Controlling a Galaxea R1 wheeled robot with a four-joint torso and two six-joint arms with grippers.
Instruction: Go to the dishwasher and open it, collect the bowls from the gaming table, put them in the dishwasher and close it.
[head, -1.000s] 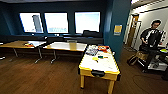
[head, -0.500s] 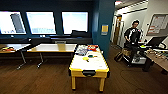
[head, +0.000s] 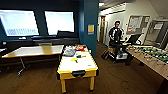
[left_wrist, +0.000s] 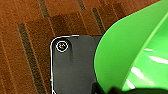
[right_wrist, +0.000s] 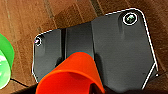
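Note:
The gaming table (head: 75, 65), with a white top and yellow edging, stands in the middle of the head view, a short way ahead. Small yellow and green flat pieces (head: 75, 59) and other items lie on its top. In the left wrist view a lime-green bowl (left_wrist: 135, 52) hangs close above the brown floor, held by my left gripper. In the right wrist view an orange bowl (right_wrist: 72, 75) is held the same way by my right gripper, and the green bowl (right_wrist: 5, 62) shows at the edge. The dishwasher is out of view.
A wooden-topped table (head: 35, 50) stands left of the gaming table under bright windows. A blue pillar (head: 88, 25) rises behind it. To the right are a foosball table (head: 152, 55) and a person (head: 115, 35) with a control rig in the corridor opening. Brown carpet lies between.
The whole head picture has slid left, so the camera has turned right. The foosball table has come into view at the right.

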